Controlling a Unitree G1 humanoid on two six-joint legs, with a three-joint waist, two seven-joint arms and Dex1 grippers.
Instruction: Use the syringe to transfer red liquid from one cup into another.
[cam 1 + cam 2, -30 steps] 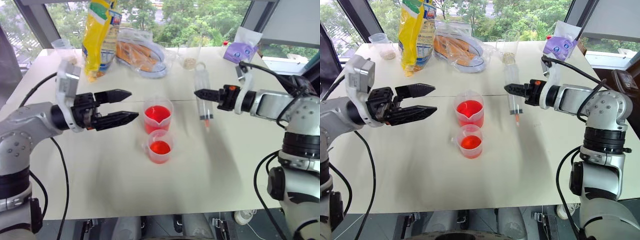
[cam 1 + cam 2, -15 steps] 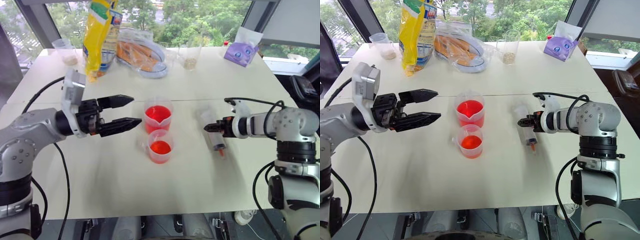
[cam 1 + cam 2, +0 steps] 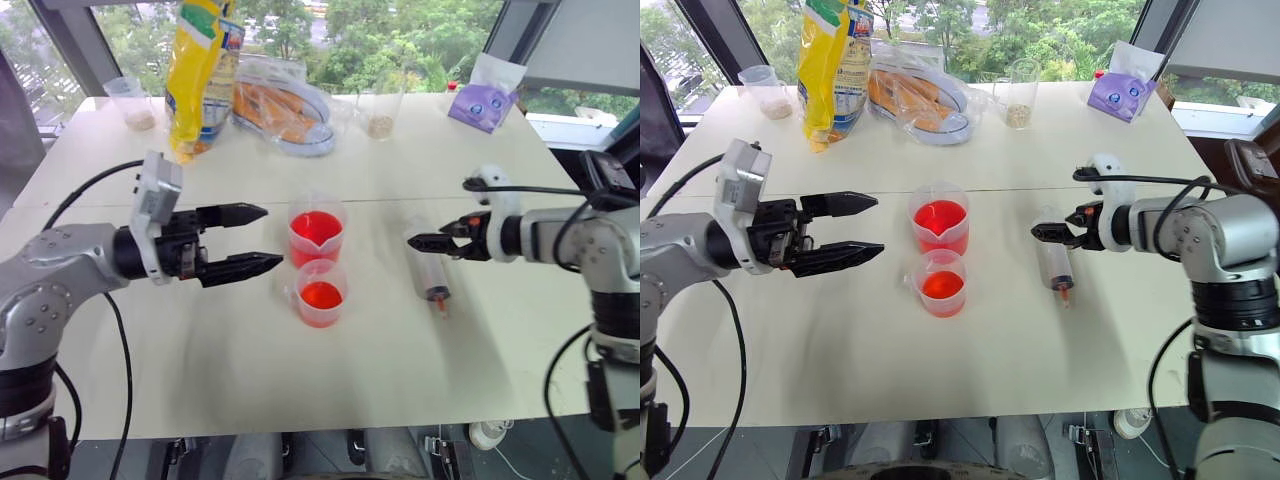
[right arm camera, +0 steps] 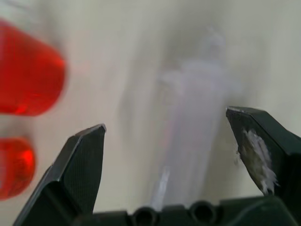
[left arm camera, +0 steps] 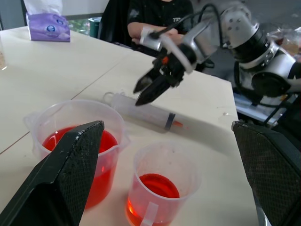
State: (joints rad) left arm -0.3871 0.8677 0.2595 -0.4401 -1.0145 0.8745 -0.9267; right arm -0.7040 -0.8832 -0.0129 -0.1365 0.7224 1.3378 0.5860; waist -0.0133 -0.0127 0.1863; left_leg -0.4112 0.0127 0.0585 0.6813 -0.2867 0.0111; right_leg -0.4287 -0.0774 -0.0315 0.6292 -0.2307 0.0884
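The syringe (image 3: 1053,262) lay flat just below the right gripper (image 3: 1048,233) — fingers spread, holding nothing; left gripper (image 3: 858,230) gaped too.

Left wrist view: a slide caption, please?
Syringe lies on the table beside two cups of red liquid, right gripper open above it.

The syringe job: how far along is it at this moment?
Done, apparently: both the larger cup and the smaller cup hold red liquid. In hand: nothing. The syringe lies flat on the table, and the right gripper hovers over it with open jaws. Left: nothing obvious.
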